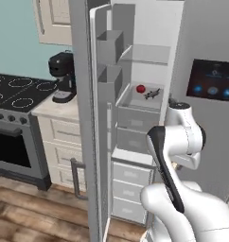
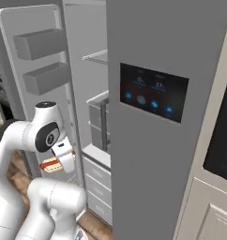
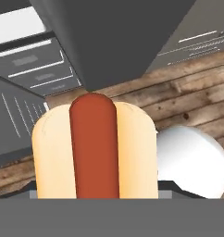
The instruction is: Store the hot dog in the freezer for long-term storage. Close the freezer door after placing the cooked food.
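The hot dog (image 3: 95, 148), a tan bun with a red-orange sausage, is clamped in my gripper (image 3: 97, 189) and looms large in the hand view. From the right base view the hot dog (image 2: 49, 164) hangs in the gripper (image 2: 59, 161) low in front of the open freezer (image 2: 94, 101), at about the height of its lower drawers. The freezer (image 1: 137, 118) shows grey shelves and drawers. The freezer door (image 1: 100, 123) is swung wide open to the left, and its inner face carries box-shaped bins (image 2: 40, 44).
A small red item (image 1: 140, 88) and a dark item (image 1: 152, 94) lie on a freezer shelf. The fridge door with the touchscreen (image 2: 153, 91) is shut on the right. Left of the open door stand a black coffee machine (image 1: 63, 75) and a stove (image 1: 17, 94). Wooden floor (image 3: 188, 92) lies below.
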Tool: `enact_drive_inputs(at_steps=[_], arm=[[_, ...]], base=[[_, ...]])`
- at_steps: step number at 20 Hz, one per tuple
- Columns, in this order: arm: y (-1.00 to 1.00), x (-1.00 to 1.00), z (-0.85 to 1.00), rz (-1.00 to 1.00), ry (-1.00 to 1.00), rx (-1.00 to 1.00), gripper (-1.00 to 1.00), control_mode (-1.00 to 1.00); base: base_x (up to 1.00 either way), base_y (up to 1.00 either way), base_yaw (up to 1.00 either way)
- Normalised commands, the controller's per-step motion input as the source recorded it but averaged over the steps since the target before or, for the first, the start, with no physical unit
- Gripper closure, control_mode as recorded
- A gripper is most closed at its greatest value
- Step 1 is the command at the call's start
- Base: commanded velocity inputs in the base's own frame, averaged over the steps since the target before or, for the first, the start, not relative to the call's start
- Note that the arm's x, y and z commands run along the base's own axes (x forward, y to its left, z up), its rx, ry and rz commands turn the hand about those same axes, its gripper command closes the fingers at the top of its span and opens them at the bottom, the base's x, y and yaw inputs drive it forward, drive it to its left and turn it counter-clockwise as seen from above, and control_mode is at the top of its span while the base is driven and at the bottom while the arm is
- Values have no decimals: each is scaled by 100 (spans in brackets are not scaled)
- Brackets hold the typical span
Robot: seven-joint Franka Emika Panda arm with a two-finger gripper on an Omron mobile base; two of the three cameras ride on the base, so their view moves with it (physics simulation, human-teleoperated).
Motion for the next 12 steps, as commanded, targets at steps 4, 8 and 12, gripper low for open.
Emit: enact_drive_inputs(at_steps=[4, 8, 12], arm=[[0, 0, 0, 0, 0, 0, 100, 100], [0, 0, 0, 0, 0, 0, 100, 100], [0, 0, 0, 0, 0, 0, 100, 100]], base=[[25, 0, 48], [23, -4, 23], [49, 0, 8]])
